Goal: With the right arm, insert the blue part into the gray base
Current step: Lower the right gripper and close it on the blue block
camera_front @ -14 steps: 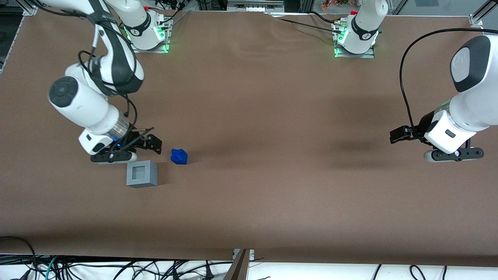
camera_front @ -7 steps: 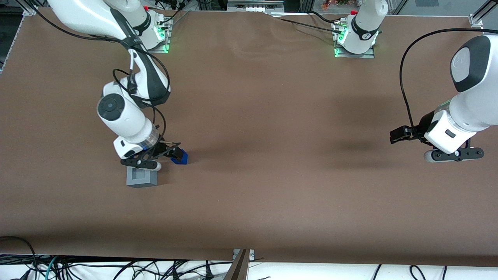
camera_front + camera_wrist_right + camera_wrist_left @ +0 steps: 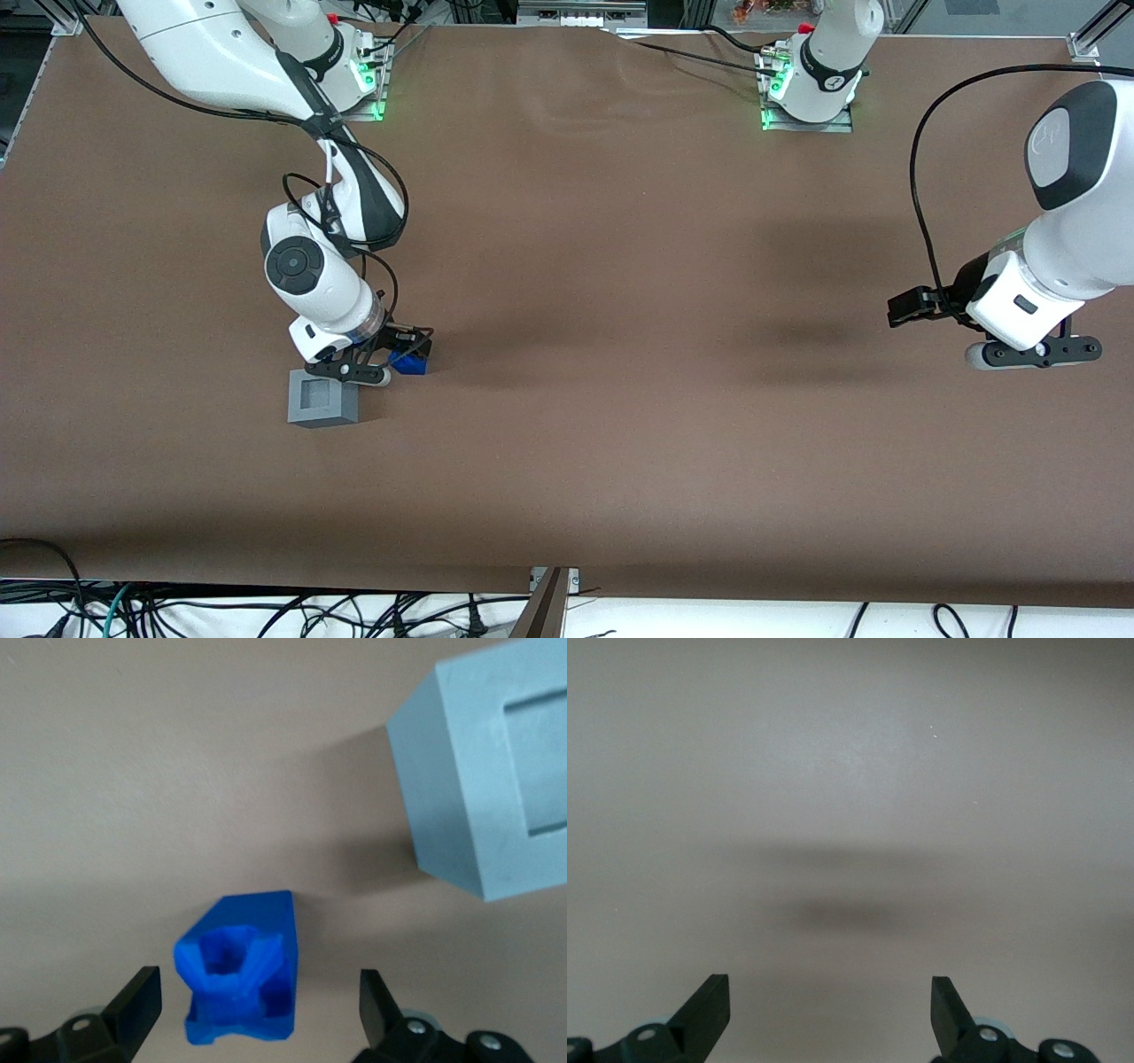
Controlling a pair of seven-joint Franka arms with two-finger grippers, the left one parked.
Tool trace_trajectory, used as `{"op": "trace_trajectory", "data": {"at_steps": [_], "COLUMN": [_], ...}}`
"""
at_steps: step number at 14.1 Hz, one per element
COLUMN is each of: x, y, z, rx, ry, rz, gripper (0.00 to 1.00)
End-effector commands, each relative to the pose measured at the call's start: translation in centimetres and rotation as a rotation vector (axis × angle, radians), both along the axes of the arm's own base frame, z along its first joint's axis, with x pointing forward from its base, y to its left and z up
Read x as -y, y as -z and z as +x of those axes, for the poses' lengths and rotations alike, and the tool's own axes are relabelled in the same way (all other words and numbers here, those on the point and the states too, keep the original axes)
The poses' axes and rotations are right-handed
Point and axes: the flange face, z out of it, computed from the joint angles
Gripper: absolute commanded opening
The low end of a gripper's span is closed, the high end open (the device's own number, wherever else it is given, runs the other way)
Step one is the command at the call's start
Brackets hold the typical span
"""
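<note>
Hovering low over the blue part (image 3: 409, 361), the gripper (image 3: 396, 352) has its two black fingers (image 3: 135, 1001) spread wide, one on each side of the piece with a gap left on both sides, so nothing is held yet; I'd say it is lined up that way for a straight closing pinch. The part sits on the brown table (image 3: 673, 354), just beside the gray base (image 3: 322, 398) and a little farther from the front camera than it, the two not touching. The base stands upright with its square recess facing up, ready to receive. In the wrist view the part (image 3: 241, 967) lies with a hollow, knobby face turned up toward the camera; its longer side seems to run between the fingers rather than across them.
</note>
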Motion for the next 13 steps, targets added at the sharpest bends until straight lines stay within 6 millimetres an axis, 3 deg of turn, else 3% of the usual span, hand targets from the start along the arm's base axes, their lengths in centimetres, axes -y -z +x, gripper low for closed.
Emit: {"op": "trace_trajectory", "data": {"at_steps": [1,4,8,12,13], "x": [-0.2,-0.5,-1.0,-1.1,-1.1], "y": [0.5,0.4,0.5,0.0,-0.6], "z": [-0.5,-0.5,-0.7,-0.5,-0.4], "rx": [0.000,0.003,0.003,0.011,0.016], "ry": [-0.002,-0.014,-0.034,-0.054,-0.054], "rz": [-0.011,-0.011,-0.016,-0.011,-0.012], "gripper": [0.99,0.94,0.63,0.02,0.00]}}
